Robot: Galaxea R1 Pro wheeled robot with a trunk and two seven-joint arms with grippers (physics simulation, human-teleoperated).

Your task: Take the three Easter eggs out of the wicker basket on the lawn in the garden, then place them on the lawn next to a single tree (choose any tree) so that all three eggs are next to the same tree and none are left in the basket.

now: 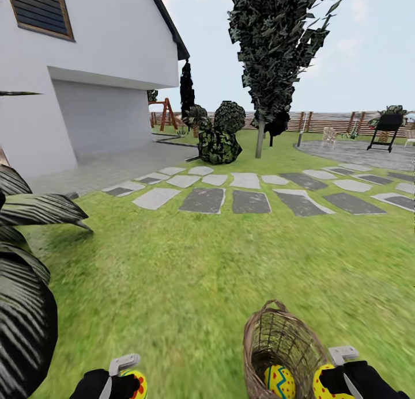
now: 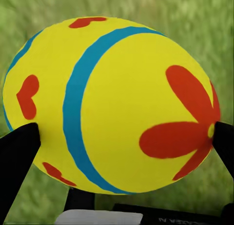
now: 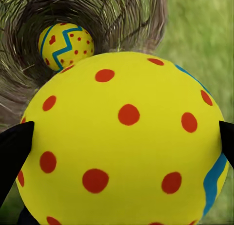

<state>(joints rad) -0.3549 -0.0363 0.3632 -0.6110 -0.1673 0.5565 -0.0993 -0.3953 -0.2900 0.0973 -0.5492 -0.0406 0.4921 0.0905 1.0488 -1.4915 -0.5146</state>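
Both grippers grip eggs: the left gripper is closed on a flower-painted Easter egg, the right gripper on a red-dotted egg. Just beside the right gripper, the wicker basket stands on the lawn, holding a zigzag egg.

- The left gripper has a matte black body at the bottom edge of the head view, with a pale grey, squared finger piece rising from it.
- The right gripper looks the same: a rounded black housing topped by a light grey angular bracket, with a thin pale line along its side.
- In the left wrist view the fingers are plain black wedges with flat, unmarked surfaces; a pale grey plate and a black bar with small, unreadable white lettering sit between them.
- In the right wrist view the fingertips are black and tapered.
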